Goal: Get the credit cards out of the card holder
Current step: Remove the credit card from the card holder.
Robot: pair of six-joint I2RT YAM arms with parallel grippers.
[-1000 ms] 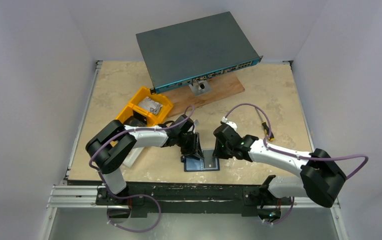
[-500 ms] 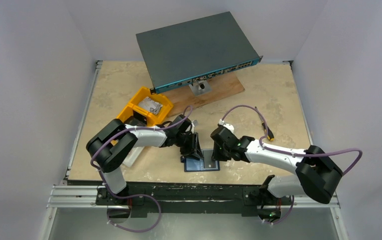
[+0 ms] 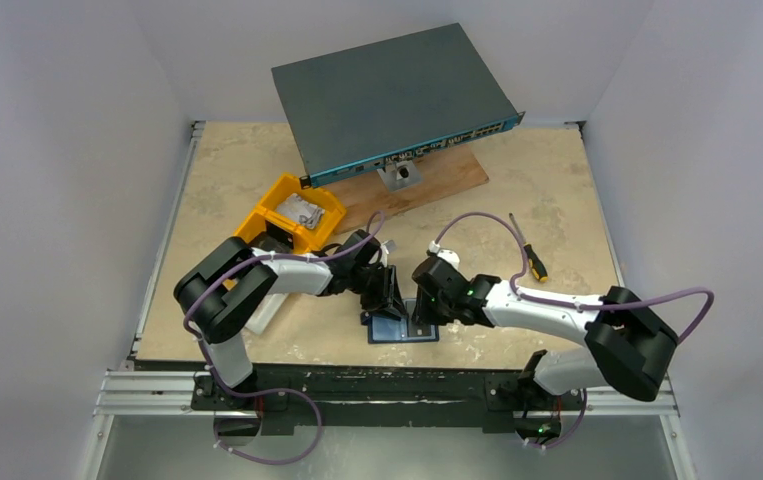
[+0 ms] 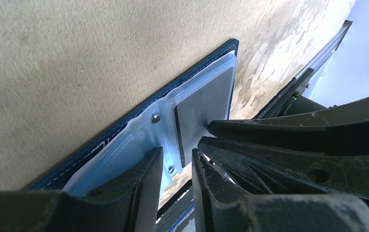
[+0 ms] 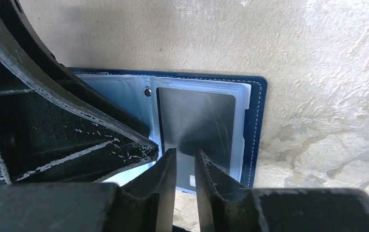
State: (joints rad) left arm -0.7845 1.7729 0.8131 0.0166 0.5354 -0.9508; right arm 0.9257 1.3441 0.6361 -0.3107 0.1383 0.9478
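Observation:
The card holder point(image 3: 403, 330) lies open and flat near the table's front edge, a navy cover point(image 5: 258, 121) with pale clear sleeves point(image 4: 124, 145). One of the credit cards point(image 5: 197, 116) shows as a grey rectangle inside the top sleeve point(image 4: 206, 104). My left gripper point(image 4: 177, 162) stands on the sleeves' left side, its jaws a narrow gap apart with nothing gripped. My right gripper point(image 5: 185, 157) points down at the card's near edge, jaws also slightly apart and empty. The two grippers nearly touch over the holder point(image 3: 393, 300).
A yellow bin point(image 3: 290, 212) with crumpled contents stands behind the left arm. A dark network switch point(image 3: 392, 95) leans on a wooden board point(image 3: 437, 180) at the back. A screwdriver point(image 3: 534, 262) lies to the right, and a white object point(image 3: 267, 312) by the left arm.
My right arm has shifted slightly left, bringing its gripper further over the holder's right half. The left arm and the holder have stayed put.

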